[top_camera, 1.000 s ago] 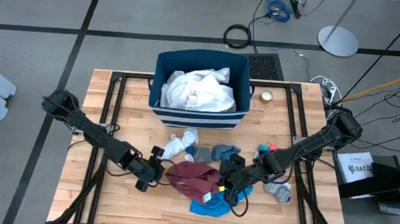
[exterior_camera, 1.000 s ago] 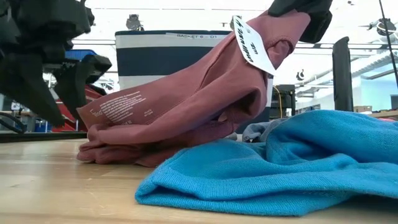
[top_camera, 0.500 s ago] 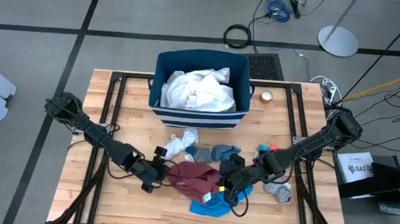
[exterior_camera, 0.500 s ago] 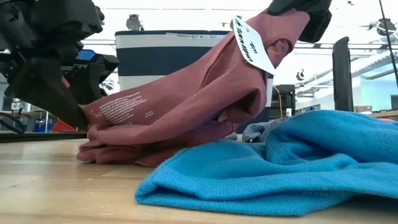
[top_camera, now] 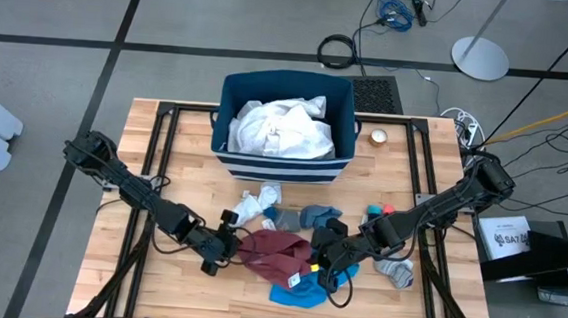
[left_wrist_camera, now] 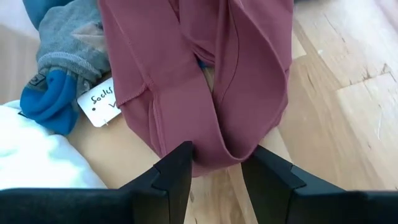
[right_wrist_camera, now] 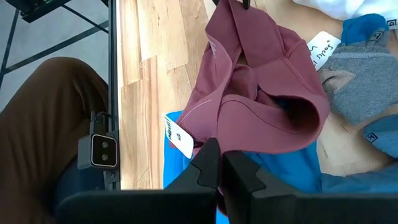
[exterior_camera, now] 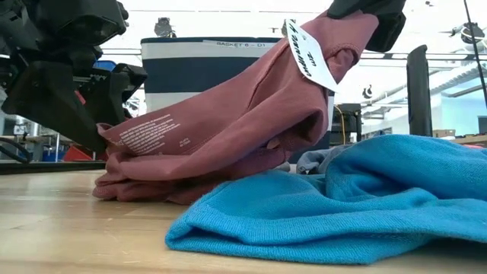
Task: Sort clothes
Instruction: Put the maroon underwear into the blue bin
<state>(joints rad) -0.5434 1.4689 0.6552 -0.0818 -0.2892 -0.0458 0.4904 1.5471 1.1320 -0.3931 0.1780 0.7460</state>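
A: What's the biggest thing out there?

B: The wooden slatted table (top_camera: 184, 152), then the navy fabric bin with white stripes (top_camera: 284, 164) at its far side, well beyond both grippers. A crumpled white garment (top_camera: 281, 129) fills it. In the low view the bin's band reads "BASKET 6 - D1", as far as I can make out.

A: And the clothes on the table?

B: The maroon soft garment (top_camera: 275, 256) lies between the two grippers. The right gripper (top_camera: 323, 265) is clamped on one edge and holds it raised; a white paper tag (exterior_camera: 303, 55) hangs just below the pinch, its writing too small to read. White print on the maroon fabric shows in the low view, also unreadable.

A: The left one?

B: The left gripper (left_wrist_camera: 214, 165) has its fingers spread moderately, a fold of the maroon cloth lying between them, not closed on it.

A: Anything else?

B: A bright blue knit garment (top_camera: 300, 292) lies under and just beside the right gripper. A grey sock with a blue toe (left_wrist_camera: 62, 68) sits beyond the left gripper, its handwritten tag (left_wrist_camera: 99, 102) starting "Socks". Another small grey sock (top_camera: 394, 270) lies near the right arm.
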